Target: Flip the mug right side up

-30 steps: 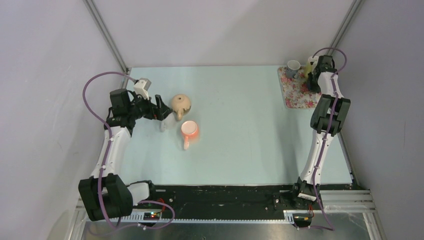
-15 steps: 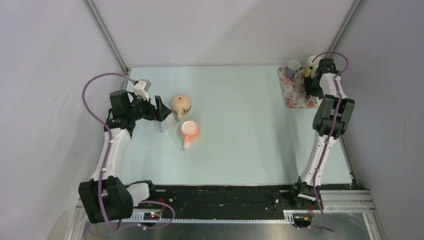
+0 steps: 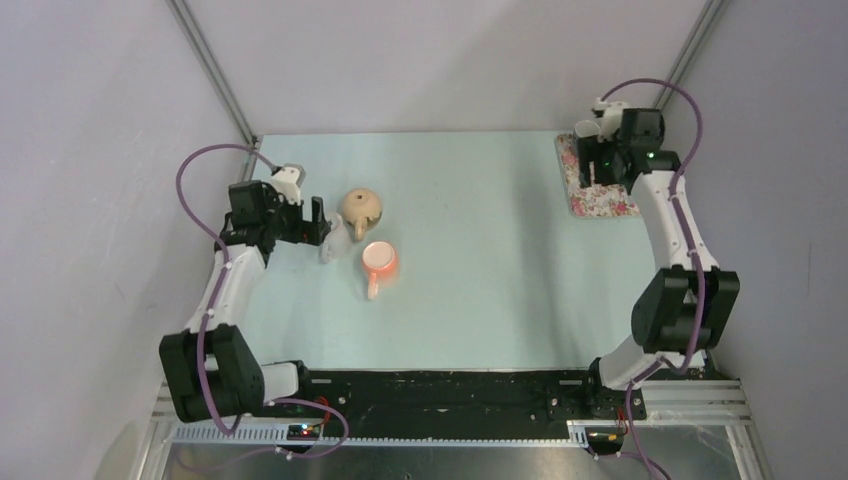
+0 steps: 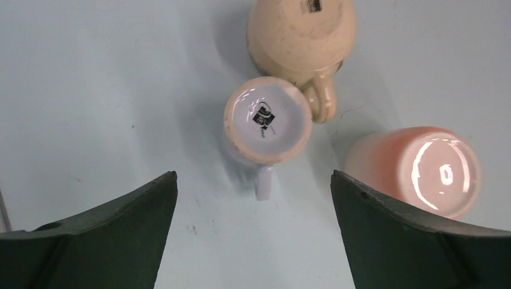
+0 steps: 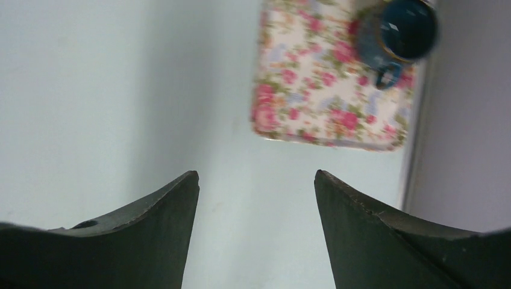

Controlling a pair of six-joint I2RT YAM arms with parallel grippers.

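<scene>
Three mugs stand upside down close together left of the table's middle: a pale lavender-white mug (image 4: 268,120) (image 3: 330,245), a tan mug (image 4: 301,33) (image 3: 362,208) behind it, and an orange mug (image 4: 416,171) (image 3: 379,260) to its right. The pale mug's handle points toward my left gripper (image 4: 253,174) (image 3: 322,222), which hovers open above and just short of it, holding nothing. My right gripper (image 5: 256,174) (image 3: 597,165) is open and empty, high over the floral mat (image 5: 331,78) (image 3: 600,190) at the back right.
A dark blue mug (image 5: 401,30) stands upright on the mat's back corner, partly hidden by the right wrist in the top view. The enclosure's grey walls run close along the right and left table edges.
The right gripper has opened and its wrist has lifted and swung left from the mat's back-right corner. The left gripper has shifted slightly and stayed open. The mugs have not moved.
</scene>
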